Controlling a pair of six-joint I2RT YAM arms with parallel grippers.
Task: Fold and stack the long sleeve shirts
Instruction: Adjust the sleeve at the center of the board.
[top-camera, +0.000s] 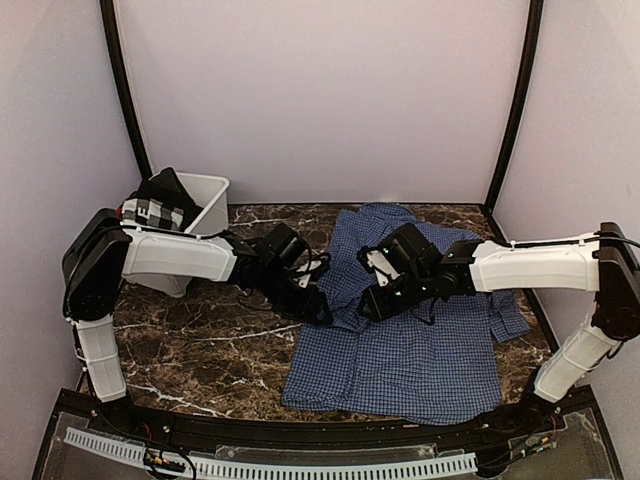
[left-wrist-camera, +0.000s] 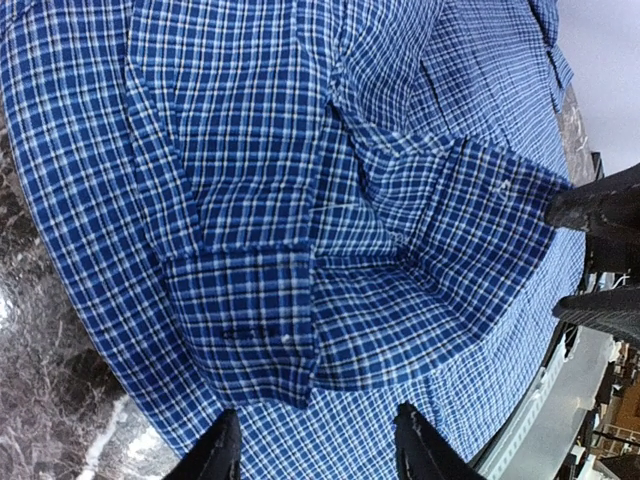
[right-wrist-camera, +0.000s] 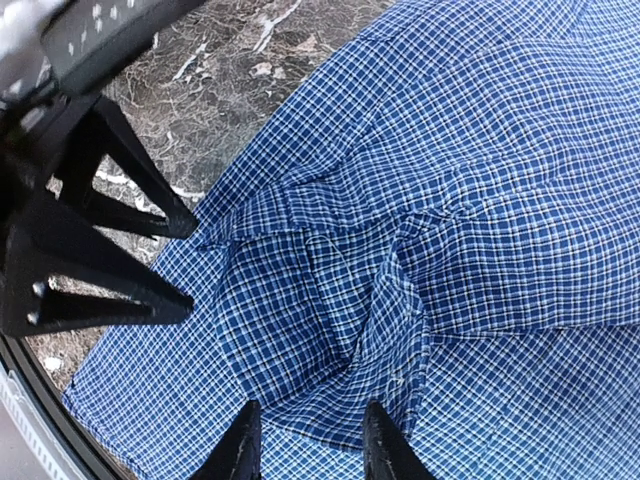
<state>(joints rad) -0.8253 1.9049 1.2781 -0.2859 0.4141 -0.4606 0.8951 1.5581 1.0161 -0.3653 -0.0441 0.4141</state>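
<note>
A blue shirt (top-camera: 420, 350) lies spread on the dark marble tabletop (top-camera: 200, 350). The left fingers (top-camera: 318, 308) are at its left edge, and the right fingers (top-camera: 372, 303) are just beside them, over the cloth. A white bin (top-camera: 208, 195) holding black-and-white cloth (top-camera: 155, 210) stands at back left.

White bin (top-camera: 215, 200) half hidden behind left arm (top-camera: 175, 257), blue shirt (left-wrist-camera: 300, 200) cropped by frame edges in wrist views

White shells are seen over the left arm (top-camera: 175, 257) and right arm (top-camera: 530, 265), jointed in black. Thin black cables (top-camera: 318, 262) are looped behind the black left gripper (left-wrist-camera: 317, 408) and right gripper (right-wrist-camera: 311, 404), both fitted with tapered fingers (right-wrist-camera: 245, 445).
</note>
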